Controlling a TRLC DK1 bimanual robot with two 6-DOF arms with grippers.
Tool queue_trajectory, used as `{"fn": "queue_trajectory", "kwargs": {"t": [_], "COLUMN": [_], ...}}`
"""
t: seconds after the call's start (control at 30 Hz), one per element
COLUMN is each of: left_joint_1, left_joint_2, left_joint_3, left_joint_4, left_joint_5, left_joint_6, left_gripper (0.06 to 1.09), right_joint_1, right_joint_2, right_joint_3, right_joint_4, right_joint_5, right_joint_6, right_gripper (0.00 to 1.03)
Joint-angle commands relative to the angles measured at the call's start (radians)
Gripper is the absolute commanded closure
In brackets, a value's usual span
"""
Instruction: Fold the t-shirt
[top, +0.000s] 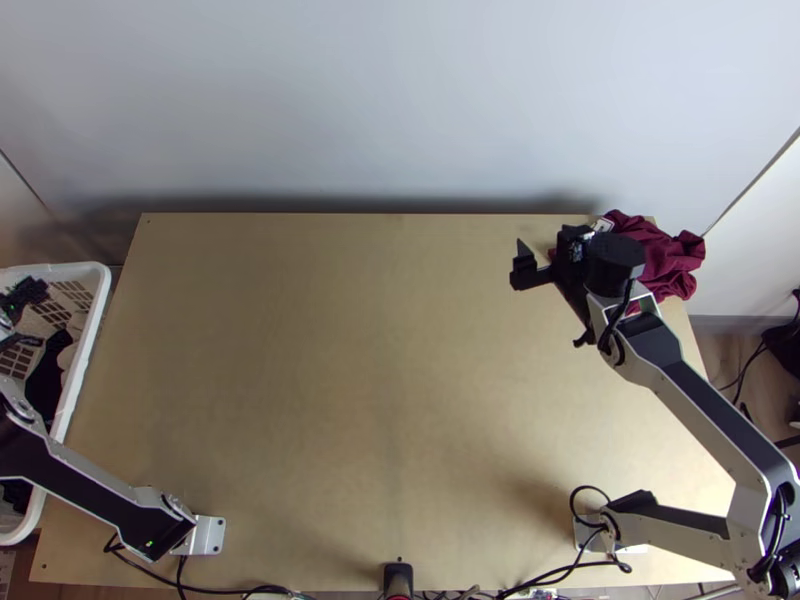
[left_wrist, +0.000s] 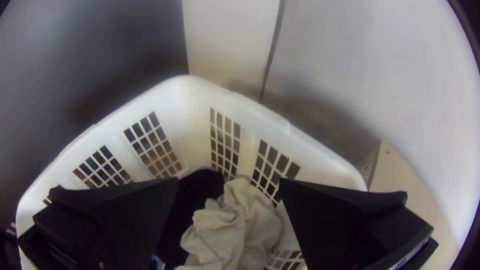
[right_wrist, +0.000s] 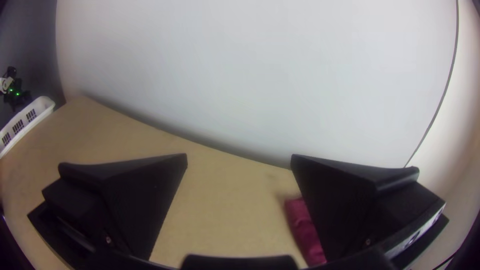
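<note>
Looks like a robotics lab or test station, judging by a left arm (top: 85, 492) and a right arm (top: 705, 410) mounted near the front corners of a bare-wood table (top: 390, 380), cables (top: 235, 589) along the table's near edge, a plain pale wall (top: 400, 100) behind it, and wood-look flooring (top: 715, 352) to its right.

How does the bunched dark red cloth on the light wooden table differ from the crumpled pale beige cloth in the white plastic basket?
The dark red cloth is deep maroon; the pale beige cloth is far lighter. The red one lies at the far right corner of the wooden table, reaching past its edge in the top view, while the beige one sits inside the white basket. Both are bunched, not folded.
</note>
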Motion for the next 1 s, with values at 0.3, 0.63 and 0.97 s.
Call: {"fn": "queue_trajectory", "kwargs": {"t": [0.3,0.63,0.97], "left_joint_1": [0.059,0.061,0.061], "left_joint_2": [0.317,0.498,0.645], "left_joint_3": [0.152,0.279,0.339], "left_joint_4": [0.038,-0.017,-0.025], "left_joint_5": [0.009,0.009,0.008], "left_joint_6": [0.022,0.022,0.059], "left_gripper": [0.11,0.11,0.11], "right_joint_1": [0.02,0.02,0.022], "right_joint_2": [-0.035,-0.038,-0.035], "right_joint_3": [-0.011,-0.004,0.005], "right_joint_4": [-0.057,-0.083,-0.083], "right_joint_5": [0.029,0.048,0.052], "right_joint_6": [-0.038,-0.062,-0.065], "right_gripper": [0.06,0.06,0.06]}}
